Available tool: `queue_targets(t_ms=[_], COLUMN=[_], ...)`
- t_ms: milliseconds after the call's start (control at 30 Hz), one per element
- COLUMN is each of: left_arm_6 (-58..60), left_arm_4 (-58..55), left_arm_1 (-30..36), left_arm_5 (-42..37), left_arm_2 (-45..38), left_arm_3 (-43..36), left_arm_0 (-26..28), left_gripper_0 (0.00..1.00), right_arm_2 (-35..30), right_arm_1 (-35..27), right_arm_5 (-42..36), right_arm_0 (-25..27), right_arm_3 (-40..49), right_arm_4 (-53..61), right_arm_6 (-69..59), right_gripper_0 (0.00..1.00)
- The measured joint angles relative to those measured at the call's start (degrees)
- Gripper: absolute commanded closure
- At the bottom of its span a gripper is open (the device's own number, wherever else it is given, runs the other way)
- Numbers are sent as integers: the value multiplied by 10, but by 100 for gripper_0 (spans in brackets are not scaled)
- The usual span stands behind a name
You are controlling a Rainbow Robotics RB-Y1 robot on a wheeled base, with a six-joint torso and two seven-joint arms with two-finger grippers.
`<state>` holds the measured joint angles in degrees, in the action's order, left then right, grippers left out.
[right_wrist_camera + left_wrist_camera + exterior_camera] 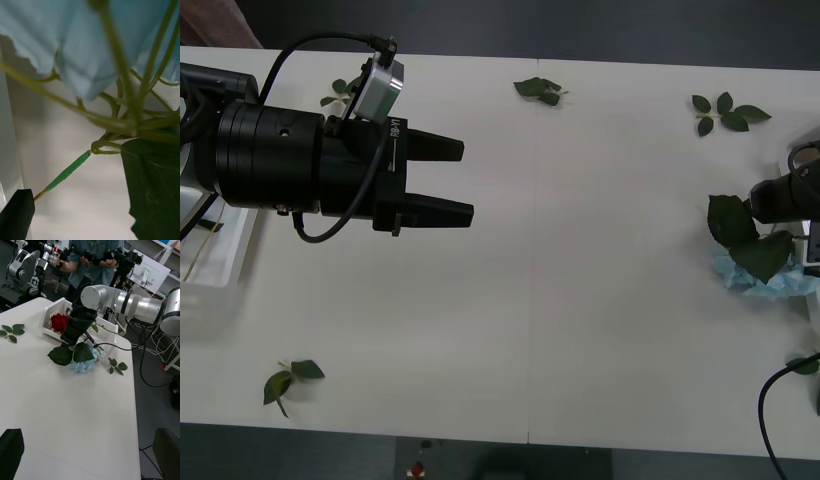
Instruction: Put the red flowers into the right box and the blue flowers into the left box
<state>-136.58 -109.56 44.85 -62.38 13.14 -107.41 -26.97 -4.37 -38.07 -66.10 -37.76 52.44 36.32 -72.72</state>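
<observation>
Starting at the left edge of the front view: left box point(220, 262), white w/ translucent walls, sits on the table point(580, 300) partly under the left arm. Left claw point(462, 180) hovers above the table just right of that box, black fingers spread apart, nothing betw. them, pointing toward the table's middle. Loose leaf sprig point(288, 378) lies near the front edge below the arm; another point(540, 90) lies at the far edge, center; a third point(726, 112) far right.

Right side: right arm reaches in at the table's right edge, and a blue flower point(770, 282) lies right under it, pale petals on the table w/ two big dark leaves point(745, 238) on top. Left wrist view shows the same from across the table: right claw point(77, 342) down on the blue flower point(83, 364), leaves spread beside it. Can't tell if that claw is closed on the stem or not; right wrist view gives blue petals point(86, 45), thin green stems, one of them taped, a big dark leaf and one black fingertip point(17, 213) only. Just behind the claw in the left wrist view sits the right box point(56, 309), white, w/ a red flower point(59, 322) lying inside it.
</observation>
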Motion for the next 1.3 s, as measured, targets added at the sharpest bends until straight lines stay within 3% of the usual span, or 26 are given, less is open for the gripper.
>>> queue_targets(t_ms=[500,633,667,733,767,1300], left_arm_6=[0,0,0,0,0,0], left_arm_4=[0,0,0,0,0,0], left_arm_1=[0,0,0,0,0,0], left_arm_5=[0,0,0,0,0,0], left_arm_2=[0,0,0,0,0,0], left_arm_3=[0,0,0,0,0,0], left_arm_0=[0,0,0,0,0,0], left_gripper_0=[0,0,0,0,0,0], right_arm_2=[0,-3,-5,-13,-17,-20], right_arm_1=[2,2,2,2,2,2], right_arm_5=[3,3,3,3,3,-18], right_arm_0=[0,0,0,0,0,0], right_arm_3=[-29,-29,-29,-29,-29,-29], right_arm_4=[-7,-7,-7,-7,-7,-6], right_arm_6=[2,2,3,5,6,24], right_gripper_0=[19,52,64,97,100,100])
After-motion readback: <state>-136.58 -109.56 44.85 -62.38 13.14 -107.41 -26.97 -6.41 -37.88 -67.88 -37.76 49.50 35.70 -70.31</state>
